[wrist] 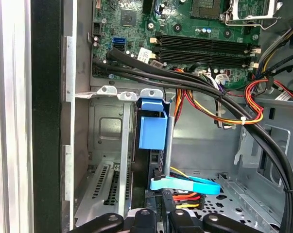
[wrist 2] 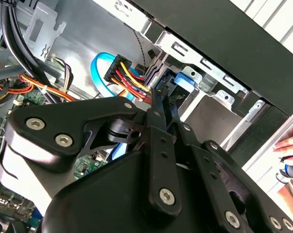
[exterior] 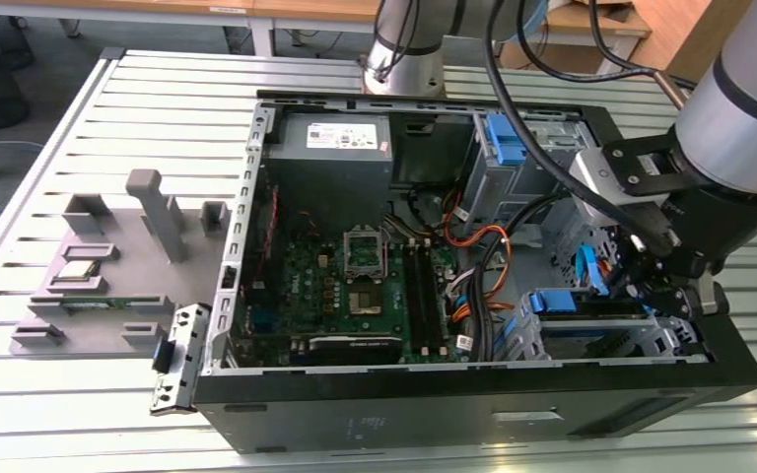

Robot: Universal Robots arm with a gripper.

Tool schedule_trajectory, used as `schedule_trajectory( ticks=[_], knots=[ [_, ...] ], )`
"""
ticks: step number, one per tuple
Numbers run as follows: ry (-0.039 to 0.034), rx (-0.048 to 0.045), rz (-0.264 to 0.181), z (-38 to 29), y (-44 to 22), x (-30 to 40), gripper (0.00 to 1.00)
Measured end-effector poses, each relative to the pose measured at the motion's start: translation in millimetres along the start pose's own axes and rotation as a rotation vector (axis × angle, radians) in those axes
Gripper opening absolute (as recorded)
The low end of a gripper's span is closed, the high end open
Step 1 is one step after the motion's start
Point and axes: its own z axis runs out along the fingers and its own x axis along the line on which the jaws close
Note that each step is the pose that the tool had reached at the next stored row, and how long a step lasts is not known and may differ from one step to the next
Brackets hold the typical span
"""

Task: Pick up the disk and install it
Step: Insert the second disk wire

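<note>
The disk stands on edge in a slot of the grey metal drive cage (wrist: pixel 107 121), and its blue carrier handle (wrist: pixel 151 128) shows at the slot's mouth. In the second wrist view the blue handle (wrist 2: pixel 182 80) lies just past my fingertips. My gripper (wrist 2: pixel 162 94) is shut, its two thin black fingers (wrist 2: pixel 158 126) lying close together most likely with something thin between them. The tips reach the disk's edge; I cannot tell whether they touch it. In the exterior view the gripper (exterior: pixel 661 291) hangs over the cage (exterior: pixel 615 340) in the case's near right corner.
A light-blue flat cable (wrist: pixel 185 184) and red-yellow power wires (wrist: pixel 219 107) run close by the slot. The motherboard (exterior: pixel 352 276) fills the case's middle. A grey fixture (exterior: pixel 103 276) with parts stands on the exterior view's left. A person's hand (wrist 2: pixel 289 145) rests outside the case.
</note>
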Motion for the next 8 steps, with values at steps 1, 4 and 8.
schedule_trajectory(
  ticks=[1, 4, 8],
  knots=[
    [-0.0001, 0.0, 0.0, 0.1, 0.0, 0.0, 0.17],
    [-0.0003, 0.0, 0.0, 0.1, 0.0, 0.0, 0.17],
    [0.0014, 0.0, 0.0, -2.2, -0.4, -0.2, 0.17]
  ],
)
